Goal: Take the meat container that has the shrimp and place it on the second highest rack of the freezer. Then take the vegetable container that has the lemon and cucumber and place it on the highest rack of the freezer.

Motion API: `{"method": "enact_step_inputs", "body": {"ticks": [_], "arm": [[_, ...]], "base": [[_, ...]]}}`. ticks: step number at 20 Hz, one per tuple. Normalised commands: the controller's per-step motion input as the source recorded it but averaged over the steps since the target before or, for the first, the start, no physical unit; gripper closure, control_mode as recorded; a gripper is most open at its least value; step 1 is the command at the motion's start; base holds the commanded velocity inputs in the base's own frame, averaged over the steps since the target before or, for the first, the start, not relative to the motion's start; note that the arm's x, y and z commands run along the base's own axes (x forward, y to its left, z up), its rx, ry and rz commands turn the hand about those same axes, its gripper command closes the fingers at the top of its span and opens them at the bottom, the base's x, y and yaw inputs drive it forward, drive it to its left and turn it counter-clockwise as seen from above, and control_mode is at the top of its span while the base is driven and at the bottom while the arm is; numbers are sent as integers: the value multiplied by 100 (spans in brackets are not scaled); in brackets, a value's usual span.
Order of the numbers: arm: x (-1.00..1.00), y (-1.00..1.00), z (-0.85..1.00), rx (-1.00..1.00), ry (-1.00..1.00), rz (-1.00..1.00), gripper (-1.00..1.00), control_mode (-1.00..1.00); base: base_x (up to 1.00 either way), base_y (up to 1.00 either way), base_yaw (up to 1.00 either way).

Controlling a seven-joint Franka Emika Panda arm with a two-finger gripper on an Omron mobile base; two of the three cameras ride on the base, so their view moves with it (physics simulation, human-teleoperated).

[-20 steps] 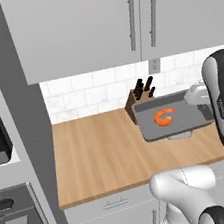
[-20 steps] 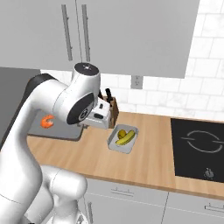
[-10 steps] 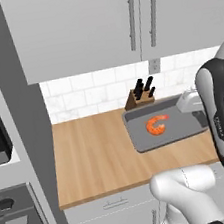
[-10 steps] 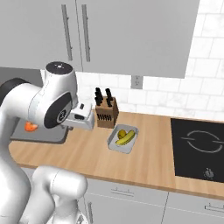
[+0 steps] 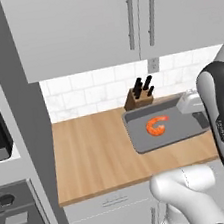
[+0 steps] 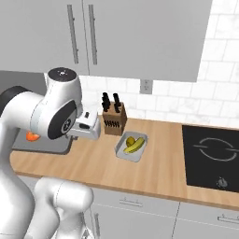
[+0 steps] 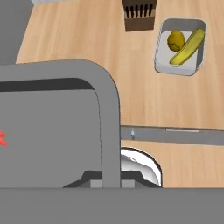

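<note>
Hand view puts our tool right at the rim of the meat container, clamped shut on that raised edge, so the grey tray spreads out in front of the camera with the wooden counter seen below it. We judge the tray is held by one short side because the rim is the only thin part that narrow jaws can pinch, and it is kept level so that the shrimp does not slide off. In the left base view the meat container hangs above the counter, just in front of the knife block, with the tool at its right end. We read this as the carrying stage: the tray is lifted, and the freezer rack has yet to be reached.

The vegetable container sits on the counter between the knife block and the black cooktop, untouched, waiting for the second half of the task. It lies well apart from the tray we carry, so nothing gets knocked.

Counting: two trays, one shrimp, one lemon, one cucumber, one knife block.
</note>
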Motion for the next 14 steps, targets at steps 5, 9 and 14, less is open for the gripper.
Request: {"method": "enact_step_inputs", "body": {"ticks": [5, 9, 14], "arm": [[0, 0, 0, 0, 0, 0, 100, 100], [0, 0, 0, 0, 0, 0, 100, 100], [0, 0, 0, 0, 0, 0, 100, 100]], "base": [[-71, 0, 11], [-19, 7, 27], [-12, 52, 29]]}}
